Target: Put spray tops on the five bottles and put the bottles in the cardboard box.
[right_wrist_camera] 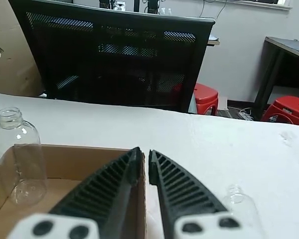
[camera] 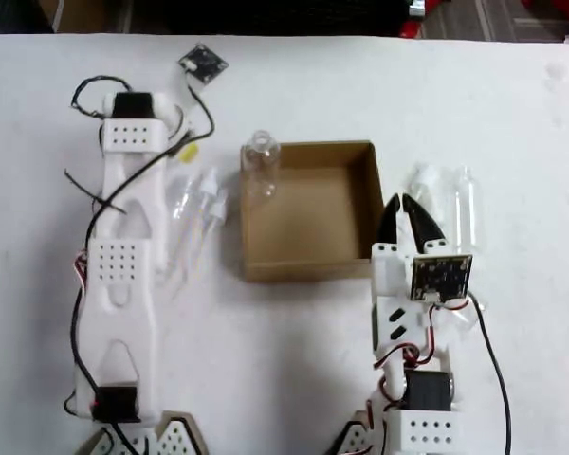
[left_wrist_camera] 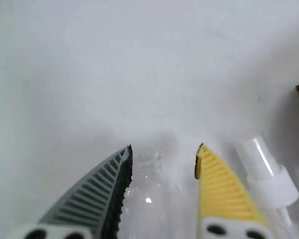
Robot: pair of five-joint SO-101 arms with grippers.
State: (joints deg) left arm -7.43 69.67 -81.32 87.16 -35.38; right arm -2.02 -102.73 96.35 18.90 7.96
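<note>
Table (camera: 294, 379): white, carries everything.

Box (camera: 308, 263): open cardboard, just beside right claw (camera: 402, 200) on its left. Stiff enough to take bottles set in. Judged light, likely to slide if knocked.

Right claw (right_wrist_camera: 144, 151): all but closed, thin slit between black fingers, nothing held. Sits at right wall of box (right_wrist_camera: 74, 159).

Left claw (left_wrist_camera: 164, 148): fingers spread wide, grey on one side, yellow on the other, astride a clear bottle (left_wrist_camera: 152, 204) lying on table. Cannot tell whether pads press on it.

Bottles: clear thin plastic, empty, no tops on.
- Judged very light, smooth and slippery. Walls prone to dent, or to squirt out, under a hard pinch.
- Best taken across the straight body just below the shoulder, ribbed pads square to it, neck left free for the top.
- One upright (camera: 261, 163), apparently inside box, at the corner far-left from right claw.
- Three more on table, two ahead and to the right of right claw, the other (camera: 422, 182) just right of its wrist.

Tops (camera: 209, 201): white, loose on table, just beside left claw's bottle, one (left_wrist_camera: 269, 172) close off the yellow finger. Small and rigid, with a thin dip tube judged flimsy. Hold by the collar, not tube or nozzle.
</note>
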